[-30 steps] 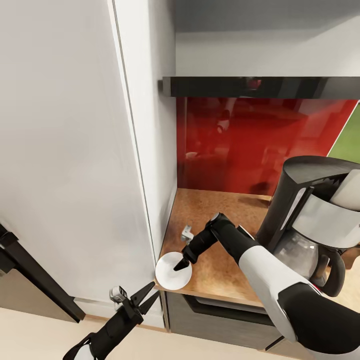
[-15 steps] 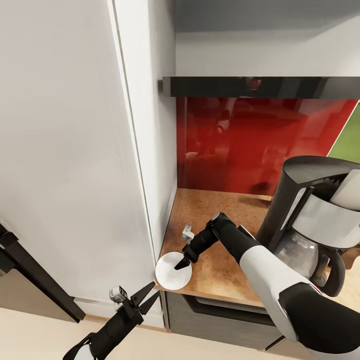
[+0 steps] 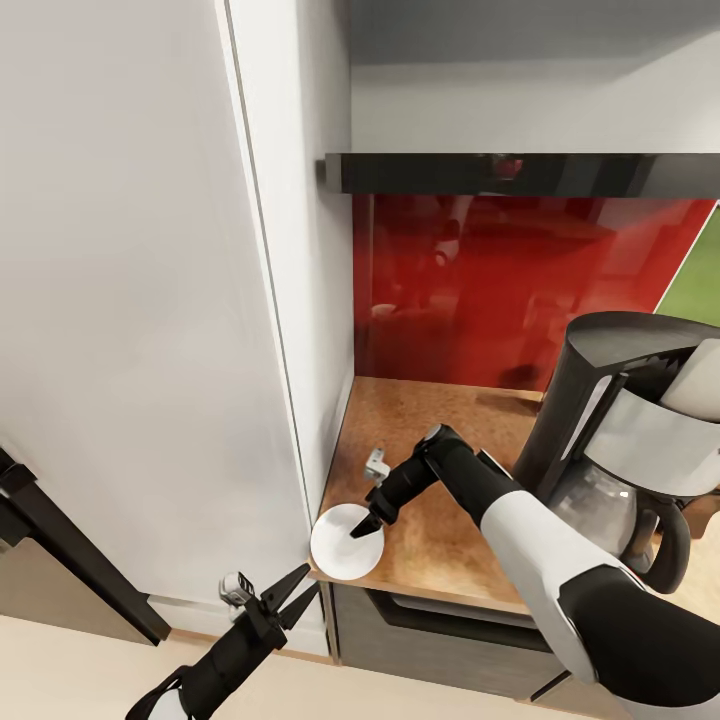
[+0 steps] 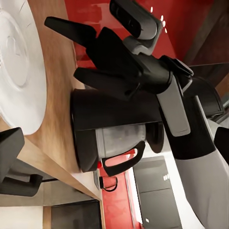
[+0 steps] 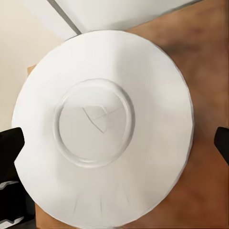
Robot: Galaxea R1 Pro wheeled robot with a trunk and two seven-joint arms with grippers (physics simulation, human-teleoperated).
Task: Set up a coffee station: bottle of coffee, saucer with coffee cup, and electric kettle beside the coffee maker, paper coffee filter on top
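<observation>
The white saucer lies flat on the kitchen countertop, at its front left corner. My right gripper hovers just over it, open. In the right wrist view the saucer sits between the spread fingertips. The coffee maker stands on the counter to the right, with a white piece that looks like the paper coffee filter on top. My left gripper is open, below the counter's front edge. The black kitchen shelf hangs above. Bottle of coffee, coffee cup and electric kettle are out of view.
A tall white cabinet side borders the counter on the left. A glossy red backsplash closes the back. Grey cabinet fronts run under the counter. In the left wrist view the right gripper is in front of the coffee maker.
My right gripper has edged slightly up and back over the saucer. The saucer, the coffee maker and my left arm have stayed put.
</observation>
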